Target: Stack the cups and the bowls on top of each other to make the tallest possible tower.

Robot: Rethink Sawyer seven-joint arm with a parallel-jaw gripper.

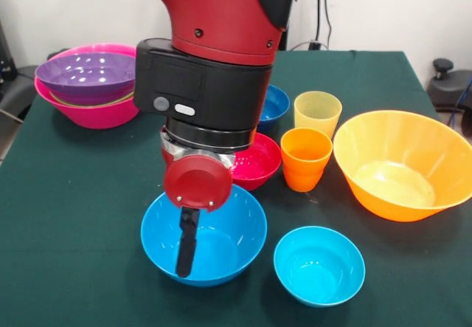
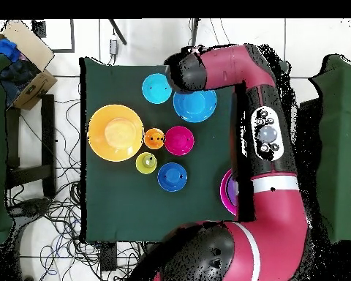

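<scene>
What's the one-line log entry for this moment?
hand: one finger seen above sky blue bowl, grip unclear | tower: pink base, purple on top, far corner | cups: unstacked beside large orange bowl

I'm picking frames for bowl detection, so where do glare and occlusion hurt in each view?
Front view: soft highlights sit inside the large orange bowl and the red bowl; the arm hides part of the sky blue bowl and part of the dark blue bowl. Overhead view: the arm covers most of the pink bowl stack, and the orange bowl's centre looks washed out.
</scene>
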